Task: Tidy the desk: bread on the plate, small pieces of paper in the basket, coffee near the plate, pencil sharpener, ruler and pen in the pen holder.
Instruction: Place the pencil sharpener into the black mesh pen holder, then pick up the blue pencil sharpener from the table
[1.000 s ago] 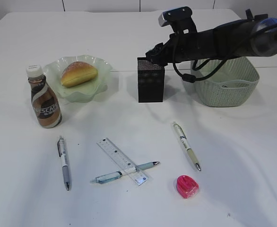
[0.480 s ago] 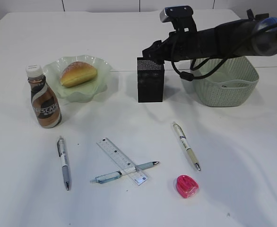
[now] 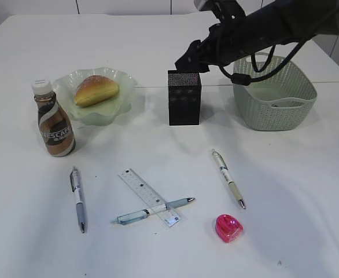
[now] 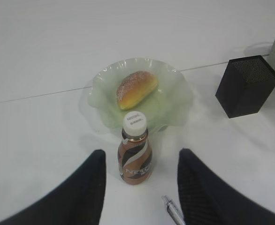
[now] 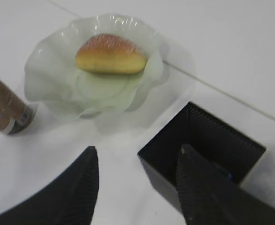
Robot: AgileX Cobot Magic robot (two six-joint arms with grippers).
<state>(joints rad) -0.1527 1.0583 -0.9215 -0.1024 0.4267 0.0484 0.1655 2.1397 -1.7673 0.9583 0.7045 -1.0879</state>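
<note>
Right gripper [image 5: 137, 180] parted, empty, above pen holder [image 3: 184, 97]; left gripper [image 4: 140, 185] parted, empty, held high, well short of coffee [image 4: 135, 154]; bread [image 3: 96, 90] on plate [image 3: 122, 81]; pens, ruler [image 3: 149, 196], sharpener [image 3: 229, 227] on table.

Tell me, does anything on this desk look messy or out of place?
Nothing is spilled or broken. The clutter is loose stationery near the front: three pens, one lying crossed with the clear ruler, and a pink pencil sharpener, all outside the black pen holder.
</note>
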